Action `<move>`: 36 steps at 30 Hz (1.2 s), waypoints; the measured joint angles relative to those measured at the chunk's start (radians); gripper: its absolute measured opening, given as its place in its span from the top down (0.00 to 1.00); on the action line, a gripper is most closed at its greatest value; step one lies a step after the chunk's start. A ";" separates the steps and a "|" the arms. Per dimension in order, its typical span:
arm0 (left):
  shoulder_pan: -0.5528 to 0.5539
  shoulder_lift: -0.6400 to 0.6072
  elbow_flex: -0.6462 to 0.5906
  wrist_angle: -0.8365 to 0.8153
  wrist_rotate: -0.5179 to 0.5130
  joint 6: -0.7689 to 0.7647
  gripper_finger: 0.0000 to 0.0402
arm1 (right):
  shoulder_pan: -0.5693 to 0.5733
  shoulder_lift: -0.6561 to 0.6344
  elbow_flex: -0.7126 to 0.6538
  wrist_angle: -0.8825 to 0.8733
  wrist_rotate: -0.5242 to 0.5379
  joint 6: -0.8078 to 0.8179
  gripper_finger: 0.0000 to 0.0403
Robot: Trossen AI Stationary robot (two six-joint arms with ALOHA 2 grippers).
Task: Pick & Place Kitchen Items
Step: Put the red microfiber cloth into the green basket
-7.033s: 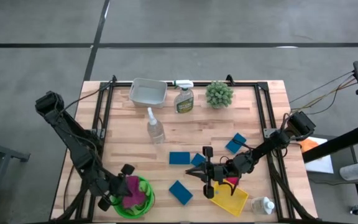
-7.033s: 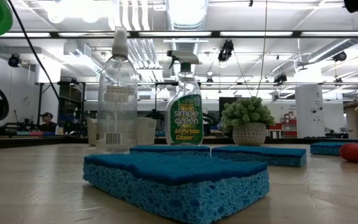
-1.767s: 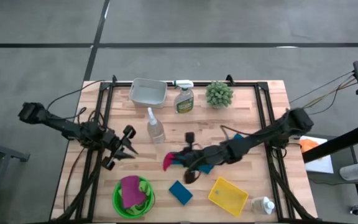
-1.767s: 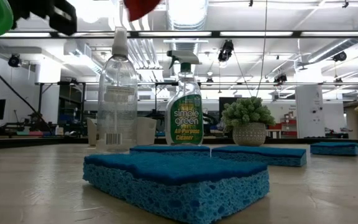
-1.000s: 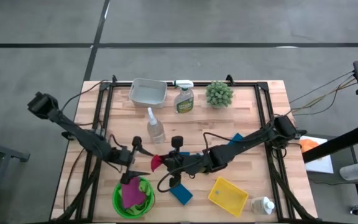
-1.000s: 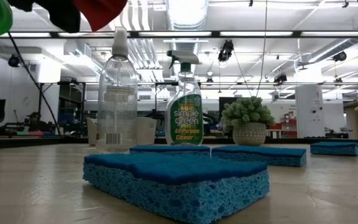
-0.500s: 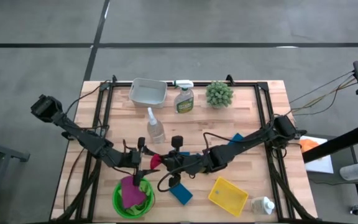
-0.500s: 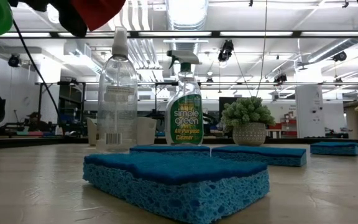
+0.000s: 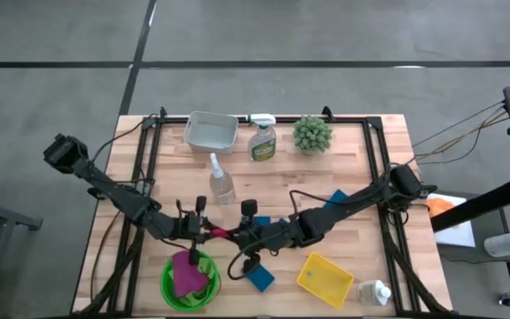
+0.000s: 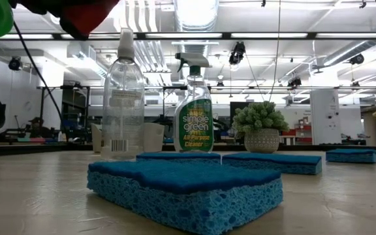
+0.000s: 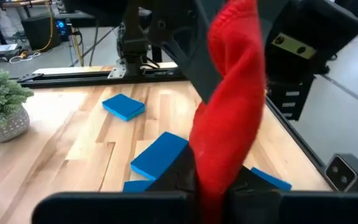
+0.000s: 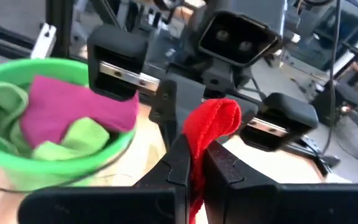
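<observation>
Both pincers meet above the tabletop; right pincer clamped on the red cloth (held aloft); left pincer clamped on it too.

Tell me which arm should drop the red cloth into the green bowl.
Left. Both the left gripper and right gripper pinch the red cloth, but the left sits just above the green bowl.
</observation>
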 joint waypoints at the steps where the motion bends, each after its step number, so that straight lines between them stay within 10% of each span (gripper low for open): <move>1: -0.003 -0.004 0.002 -0.008 0.003 0.007 0.97 | 0.003 0.001 -0.002 0.024 -0.002 0.000 0.96; 17: -0.271 -0.185 0.014 -0.271 0.032 0.020 1.00 | 0.060 -0.084 -0.379 0.843 -0.287 -0.188 0.96; 26: -0.485 -0.176 0.016 -0.330 0.019 0.008 1.00 | 0.127 -0.318 -0.600 0.838 -0.168 -0.223 0.96; 36: -0.475 -0.057 0.015 -0.347 0.021 -0.069 0.93 | 0.157 -0.416 -0.655 0.711 -0.079 -0.158 0.96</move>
